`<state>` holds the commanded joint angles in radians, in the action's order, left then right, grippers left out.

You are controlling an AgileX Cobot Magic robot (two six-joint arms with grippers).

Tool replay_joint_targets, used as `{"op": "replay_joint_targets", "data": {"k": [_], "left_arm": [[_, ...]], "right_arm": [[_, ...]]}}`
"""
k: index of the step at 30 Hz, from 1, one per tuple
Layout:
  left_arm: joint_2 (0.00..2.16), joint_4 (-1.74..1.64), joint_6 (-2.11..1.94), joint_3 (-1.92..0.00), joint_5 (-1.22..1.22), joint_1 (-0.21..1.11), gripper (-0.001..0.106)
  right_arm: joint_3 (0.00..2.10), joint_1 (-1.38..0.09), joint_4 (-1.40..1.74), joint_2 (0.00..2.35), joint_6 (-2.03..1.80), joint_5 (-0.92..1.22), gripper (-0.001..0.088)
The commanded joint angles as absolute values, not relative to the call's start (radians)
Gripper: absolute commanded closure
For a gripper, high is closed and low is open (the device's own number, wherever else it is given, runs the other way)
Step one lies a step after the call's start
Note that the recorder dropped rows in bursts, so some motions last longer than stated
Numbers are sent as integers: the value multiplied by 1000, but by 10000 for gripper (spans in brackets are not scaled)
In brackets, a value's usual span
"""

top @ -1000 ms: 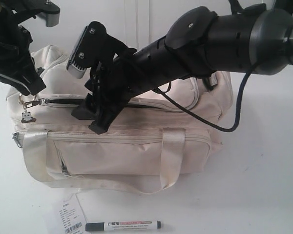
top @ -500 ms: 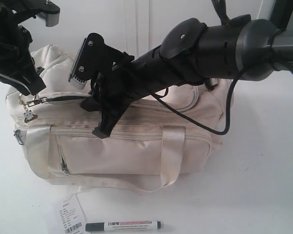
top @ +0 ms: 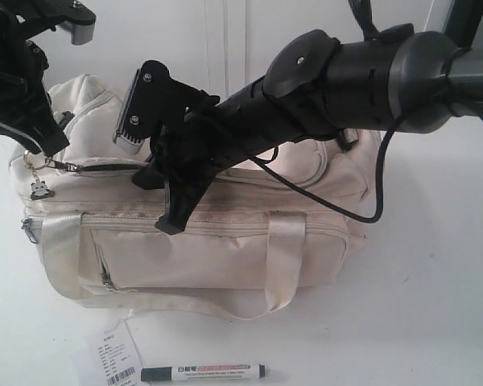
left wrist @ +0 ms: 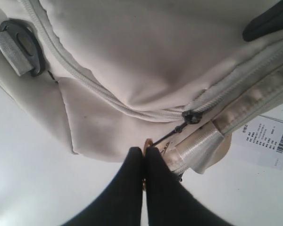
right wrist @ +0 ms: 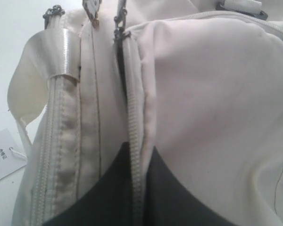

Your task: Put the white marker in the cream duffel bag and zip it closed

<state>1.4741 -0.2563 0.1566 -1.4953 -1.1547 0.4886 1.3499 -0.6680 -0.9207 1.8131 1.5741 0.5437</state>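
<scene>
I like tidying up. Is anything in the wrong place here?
Yes: the white marker lies on the table in front of the cream duffel bag, next to a paper tag, instead of inside the bag.

A white tabletop [top: 435, 305] meets a pale panelled wall [top: 225, 40] under even light

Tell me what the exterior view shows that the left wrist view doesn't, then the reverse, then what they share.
Only the exterior view: the white marker, lying on the table in front of the bag, and the right arm reaching over the bag's top. Only the left wrist view: the left gripper up close, its fingers pinched shut on the zipper pull. Both: the cream duffel bag and the paper barcode tag beside it.
</scene>
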Motion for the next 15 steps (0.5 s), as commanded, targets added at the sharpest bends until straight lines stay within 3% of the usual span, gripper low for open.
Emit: {"op": "replay_joint_targets", "data": {"k": [15], "left_arm": [[1474,-255,157,-1495,-1151,428,1053]], "right_arm": [[1350,-668,-898,1813,1574,550,868]]}}
